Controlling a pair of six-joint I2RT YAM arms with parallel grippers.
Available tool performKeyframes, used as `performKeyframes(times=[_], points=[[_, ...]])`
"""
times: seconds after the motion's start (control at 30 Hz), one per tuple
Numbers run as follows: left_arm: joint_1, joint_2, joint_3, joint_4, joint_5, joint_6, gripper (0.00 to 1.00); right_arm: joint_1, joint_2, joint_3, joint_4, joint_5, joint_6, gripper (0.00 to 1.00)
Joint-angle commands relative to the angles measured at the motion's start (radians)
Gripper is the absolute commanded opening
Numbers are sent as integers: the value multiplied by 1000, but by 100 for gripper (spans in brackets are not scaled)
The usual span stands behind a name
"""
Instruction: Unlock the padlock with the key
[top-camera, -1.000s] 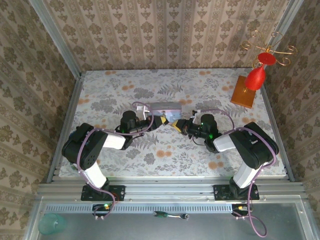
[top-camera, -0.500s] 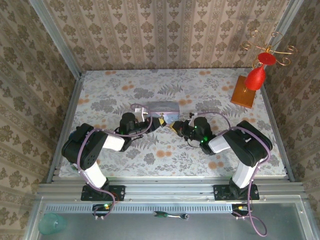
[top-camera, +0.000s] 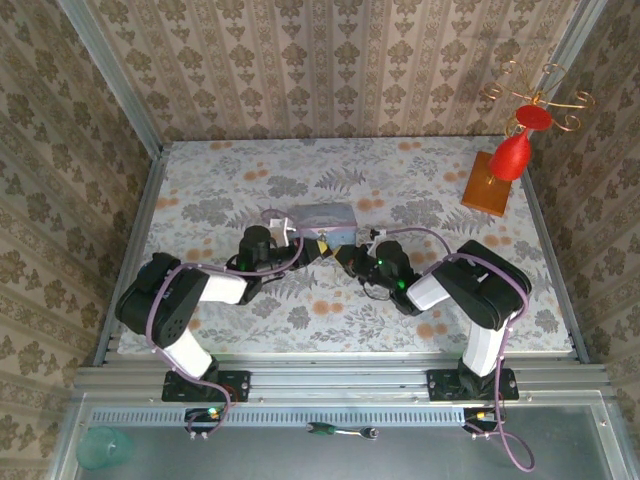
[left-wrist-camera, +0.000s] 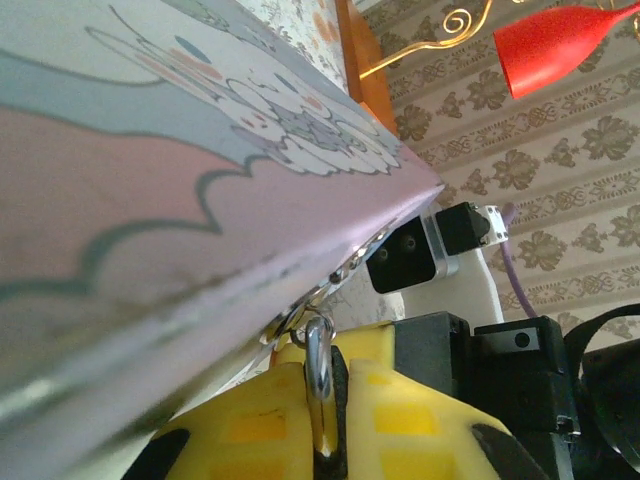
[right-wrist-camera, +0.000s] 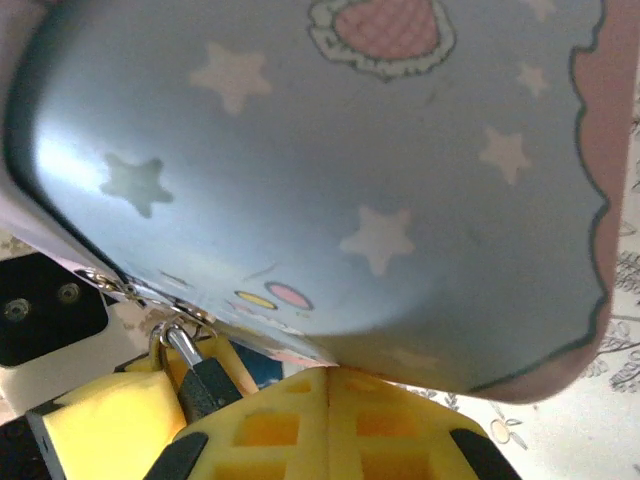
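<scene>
The pastel cartoon tin box (top-camera: 322, 217) lies mid-table. From its front clasp hangs the tiny padlock (left-wrist-camera: 318, 365) by a thin silvery shackle. My left gripper (top-camera: 318, 248) is shut on it: in the left wrist view the yellow pads (left-wrist-camera: 250, 420) squeeze the dark body, and the shackle rises from between them. My right gripper (top-camera: 346, 254) comes from the right, tip to tip with the left. In the right wrist view its pads (right-wrist-camera: 390, 425) are pressed together under the tin (right-wrist-camera: 330, 150), just right of the padlock (right-wrist-camera: 207, 387). No key shows between them.
A red goblet (top-camera: 511, 153) on a gold wire stand with a wooden base (top-camera: 487, 193) stands at the back right corner. Wallpapered walls close in the floral table (top-camera: 330, 300) on three sides. Purple cables loop over both wrists.
My right gripper has slid left along the table and closed the gap to the padlock and the left gripper. The left gripper holds its place on the padlock.
</scene>
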Motion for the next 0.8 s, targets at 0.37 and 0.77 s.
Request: performKeyframes(times=[0.37,0.77], points=[[11,-73,4,-180,31,126,0,45,-206,24,-266,41,-174,3],[3,-100,90,-529,-127,321,0,51,-381,260,-1235,20,-834,28]])
